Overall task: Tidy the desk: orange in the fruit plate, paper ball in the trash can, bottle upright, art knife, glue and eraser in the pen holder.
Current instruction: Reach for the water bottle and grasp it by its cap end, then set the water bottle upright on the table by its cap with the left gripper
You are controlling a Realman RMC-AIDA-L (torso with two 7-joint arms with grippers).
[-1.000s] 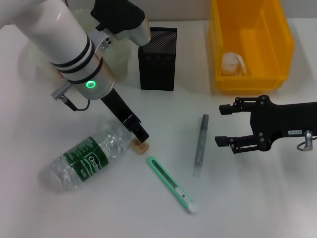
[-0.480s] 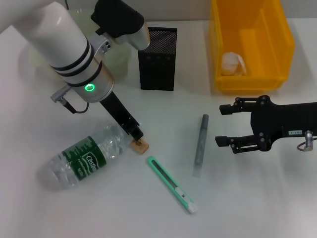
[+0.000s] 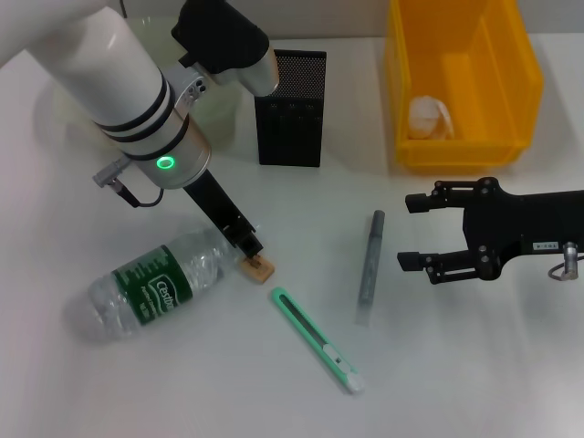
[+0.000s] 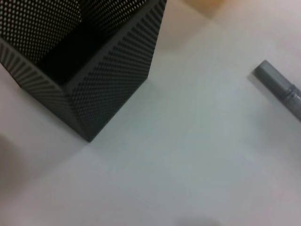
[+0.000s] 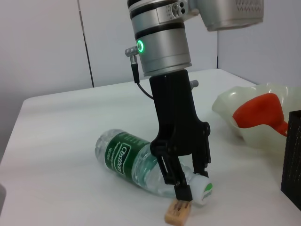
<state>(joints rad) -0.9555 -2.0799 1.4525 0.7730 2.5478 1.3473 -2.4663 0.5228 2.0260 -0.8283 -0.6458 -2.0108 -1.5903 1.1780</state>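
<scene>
White desk [image 3: 274, 383] under bright light, with pale walls behind in the right wrist view. Toward the back, a black perforated-metal pen holder [image 3: 292, 108], standing upright; beside it, a yellow plastic bin [image 3: 461, 82] with a crumpled white paper ball [image 3: 429, 117] inside. Behind the left arm, a pale translucent fruit plate [image 5: 244, 115] holding something orange-red [image 5: 261, 110], only partly seen. Lying on its side at the front left, a clear plastic bottle with a green label [image 3: 151, 290], white cap pointing toward the desk's middle. Just beside the cap, a small tan rectangular eraser [image 3: 259, 268], flat on the desk. Left gripper [image 3: 250, 245] down at the bottle's cap end, black fingers [image 5: 181, 188] about half open, gripping it right beside the eraser. Near the eraser, a green-and-white art knife [image 3: 317, 339] lying diagonally; further toward the right arm, a grey stick-shaped glue pen [image 3: 370, 263], apart from everything else. Right gripper [image 3: 412, 230] hanging low over the desk just beside the grey stick, jaws spread wide, nothing between them. In the left wrist view, only the pen holder's open top and one end of the grey stick.
</scene>
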